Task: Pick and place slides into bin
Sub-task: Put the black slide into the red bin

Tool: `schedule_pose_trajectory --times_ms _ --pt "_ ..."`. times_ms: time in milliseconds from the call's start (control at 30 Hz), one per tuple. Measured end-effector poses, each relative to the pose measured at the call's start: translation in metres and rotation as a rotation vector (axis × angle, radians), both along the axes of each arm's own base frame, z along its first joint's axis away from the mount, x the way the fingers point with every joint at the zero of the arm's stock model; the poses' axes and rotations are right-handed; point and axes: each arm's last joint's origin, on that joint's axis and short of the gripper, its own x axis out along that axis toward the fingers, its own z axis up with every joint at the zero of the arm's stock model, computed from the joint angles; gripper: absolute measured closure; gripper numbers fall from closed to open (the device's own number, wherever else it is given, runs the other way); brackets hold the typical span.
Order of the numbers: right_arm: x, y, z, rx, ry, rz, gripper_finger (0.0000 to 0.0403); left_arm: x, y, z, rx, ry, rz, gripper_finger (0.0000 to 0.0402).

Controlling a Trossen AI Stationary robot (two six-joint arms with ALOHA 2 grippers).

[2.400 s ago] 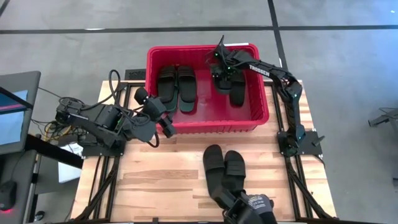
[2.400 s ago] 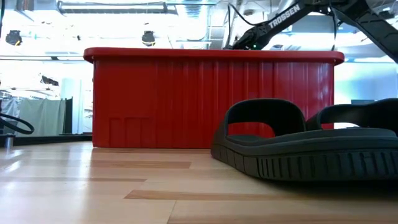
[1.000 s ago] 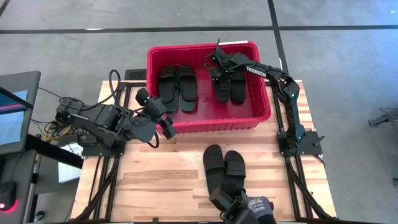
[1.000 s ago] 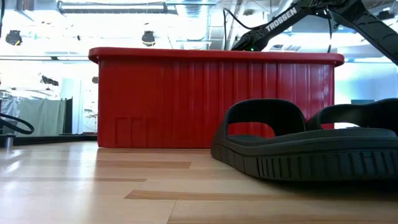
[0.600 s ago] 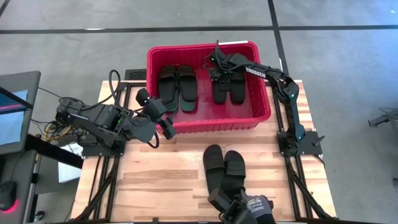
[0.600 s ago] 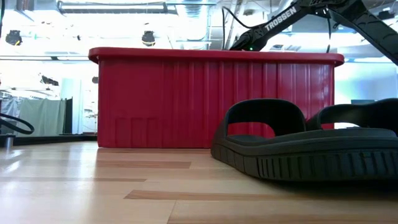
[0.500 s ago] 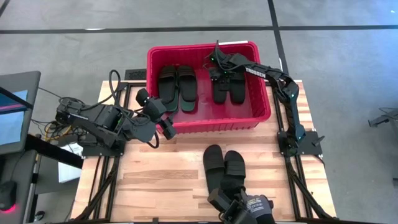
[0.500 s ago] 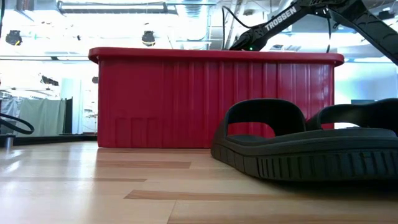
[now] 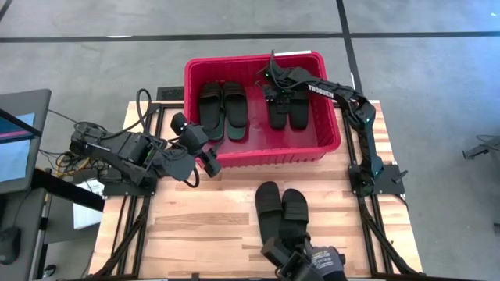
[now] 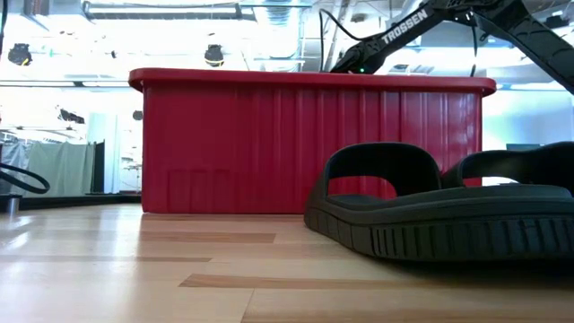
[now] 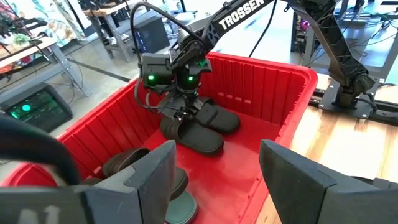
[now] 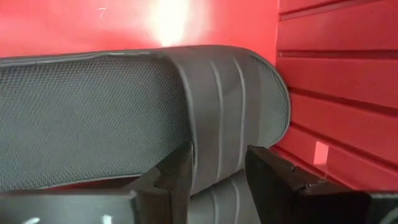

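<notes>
Presently the right gripper (image 9: 275,83) sits low in the bin (image 9: 328,117), fingers parted around a black slide's (image 12: 124,112) strap, apparently at release. Left gripper (image 9: 205,156) waits open beside the bin. Next: lift clear, then fetch the black pair (image 9: 281,207) on the table (image 9: 195,226).

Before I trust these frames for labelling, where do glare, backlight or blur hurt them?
Low view: bright room lights behind the bin backlight it, and the nearest black slide looms large. Right wrist view: a white glare spot on the bin floor above the slide between the right gripper fingers. Left wrist view: the left gripper fingers look soft. High view: evenly lit.
</notes>
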Motion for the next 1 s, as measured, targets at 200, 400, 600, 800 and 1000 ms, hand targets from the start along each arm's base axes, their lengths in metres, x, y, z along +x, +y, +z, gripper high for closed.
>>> schedule_pose_trajectory --times_ms 200,400,600,800,1000 --pt "0.0063 0.0049 0.0008 -0.014 -0.014 0.01 0.026 0.0 0.0 0.0 0.001 0.001 -0.001 0.0182" --pt "0.0073 0.005 0.0012 -0.016 -0.027 0.002 0.0224 0.0002 -0.0009 -0.0007 -0.017 0.011 -0.028 0.0182" --pt "0.0073 0.0058 0.0012 -0.031 -0.008 -0.005 0.0179 0.0 -0.0013 -0.0012 -0.027 0.02 -0.044 0.0181" --pt "0.0084 0.0081 0.0017 -0.064 0.024 -0.015 0.017 0.0001 -0.0013 -0.0014 -0.026 0.021 -0.044 0.0181" --pt "0.0074 0.0101 0.0017 -0.08 0.063 -0.024 0.0174 -0.0006 -0.0018 -0.0022 -0.025 0.033 -0.049 0.0181"
